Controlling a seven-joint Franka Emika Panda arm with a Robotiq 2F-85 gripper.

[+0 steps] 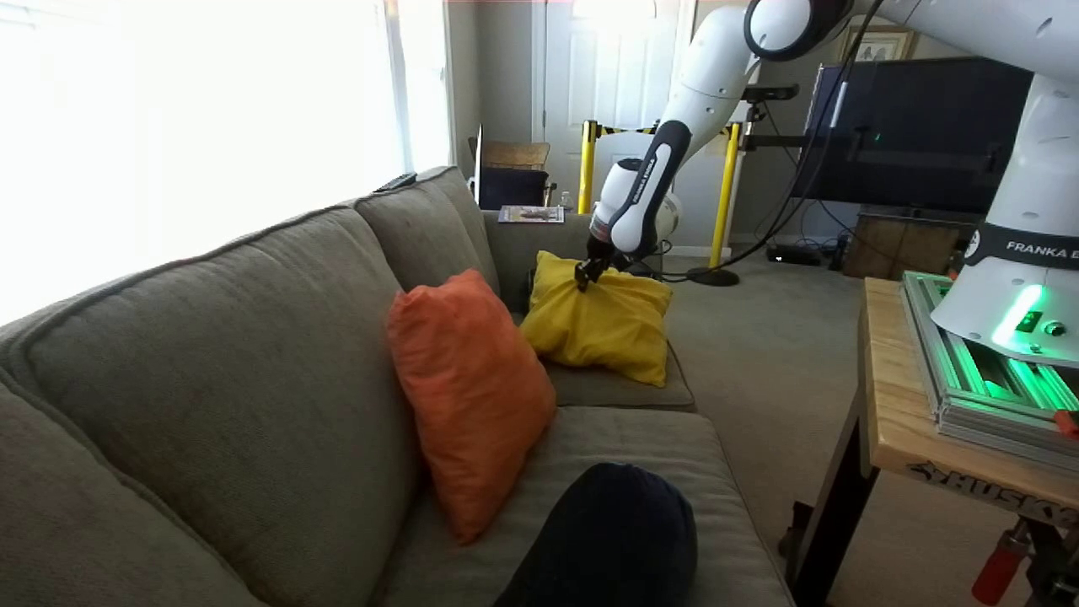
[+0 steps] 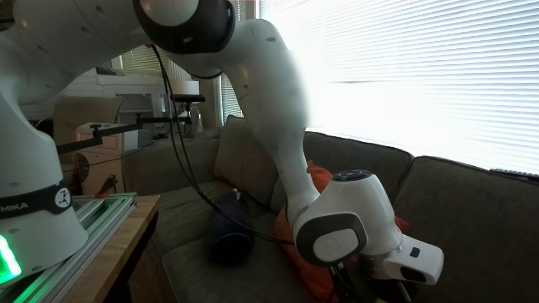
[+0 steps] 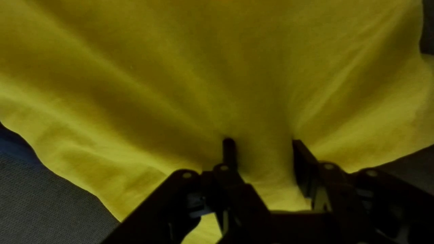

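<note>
Evidently, a fold of the yellow pillow is gripped between the fingers of the gripper; its cloth is bunched between them, and creases are fanned outward from their tips. In the wrist view, the fingers are surrounded by yellow cloth, and the gray sofa is seen below and to the left of them. In an exterior view, the yellow pillow's upper part is met by the fingers, and its lower edge is spread beneath them on the far seat. An orange pillow is leaned against the sofa's back, nearer to that camera than the fingers, with a dark rounded object set nearer than both. Beyond the fingers, a magazine is laid on the sofa's arm; well to their right, a wooden bench is seen.
</note>
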